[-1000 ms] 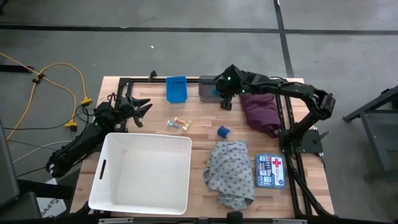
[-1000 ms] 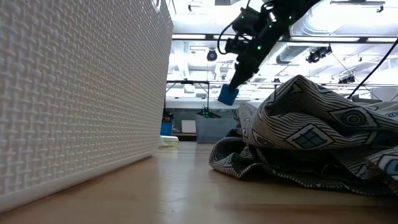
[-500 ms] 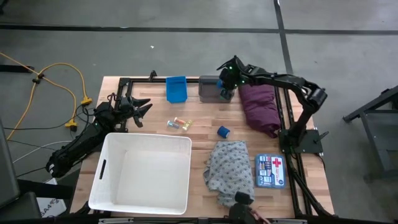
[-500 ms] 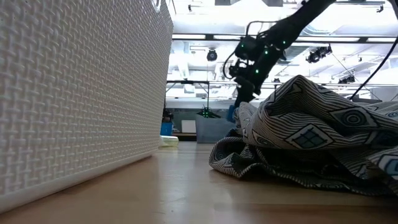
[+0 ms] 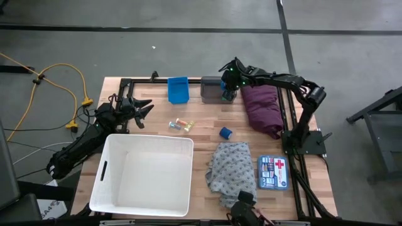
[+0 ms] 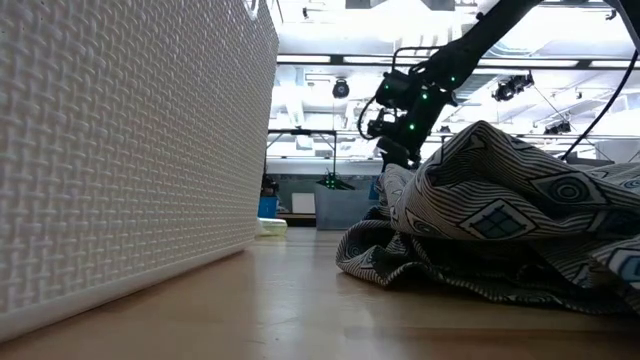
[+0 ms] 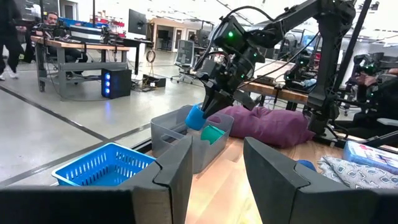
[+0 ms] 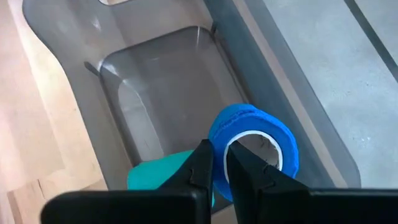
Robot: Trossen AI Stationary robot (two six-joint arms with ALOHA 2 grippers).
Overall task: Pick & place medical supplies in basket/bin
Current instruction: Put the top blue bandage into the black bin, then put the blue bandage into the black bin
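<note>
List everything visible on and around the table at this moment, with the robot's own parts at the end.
Tub: one, white, near left of the table, nothing seen inside.
Blue bin: one, far edge.
Grey bin: one, far edge beside the blue bin, a green roll inside.
Blue rolls: two, one on the table mid-right, one held over the grey bin.
Vials: small yellow and red pieces, mid-table.
Patterned cloth: one, grey, near right.
Maroon cloth: one, far right.
First-aid box: one, blue and white with a red cross, near right.
Yellow cable: one, floor, left.
Left pincer: partly open, holding nothing, behind the tub.
Right pincer: shut on the blue roll's wall.
</note>
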